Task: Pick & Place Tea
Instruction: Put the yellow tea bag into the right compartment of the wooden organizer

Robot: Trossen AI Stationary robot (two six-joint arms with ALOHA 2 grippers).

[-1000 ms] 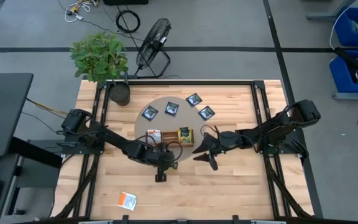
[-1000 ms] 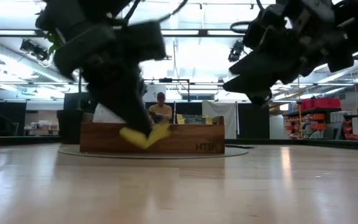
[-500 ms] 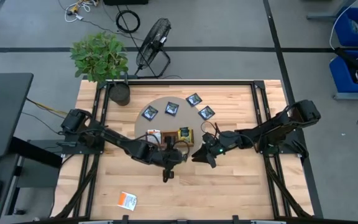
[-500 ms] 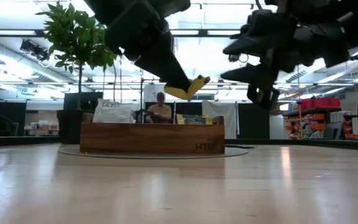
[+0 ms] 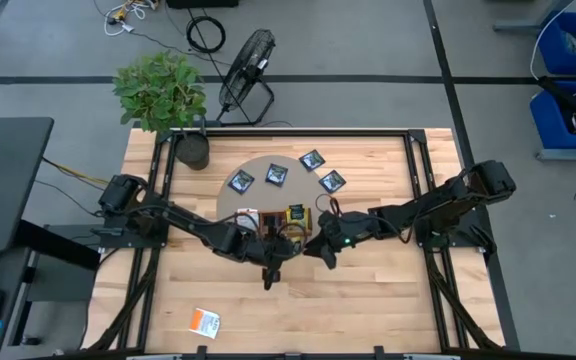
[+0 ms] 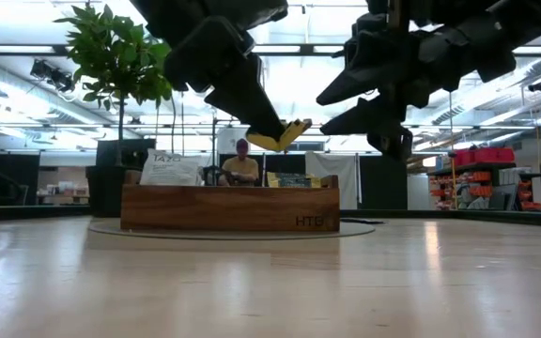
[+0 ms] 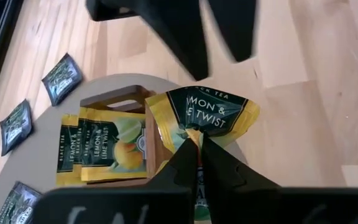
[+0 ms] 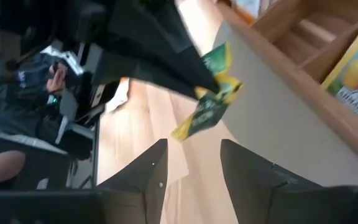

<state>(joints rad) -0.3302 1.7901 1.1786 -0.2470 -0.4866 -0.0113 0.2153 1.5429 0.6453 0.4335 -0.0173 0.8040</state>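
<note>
**Lemon sachet held above tray, both end effectors at bench centre**

Left to right across the bench [image 5: 368, 290]:

- Near left: one orange-and-white sachet [image 5: 205, 321] flat on the bare wood, well apart from all else.
- Centre left: left end effector [image 6: 283, 134] clenched on a yellow-green lemon sachet [image 7: 205, 116], pinched across its middle and raised clear of the surface, just on the near side of the wooden tray [image 6: 230, 207].
- Centre: tray resting on the round grey mat [image 5: 268, 200]; two more lemon sachets [image 7: 101, 146] lying in one compartment, a white-and-orange sachet [image 5: 247, 217] at the tray's left end.
- Far side of the mat: four dark navy sachets [image 5: 275, 174] in an arc, apart from each other.
- Centre right: right end effector [image 8: 190, 163] released, fingers spread, just beside the held sachet, not touching it.
</note>
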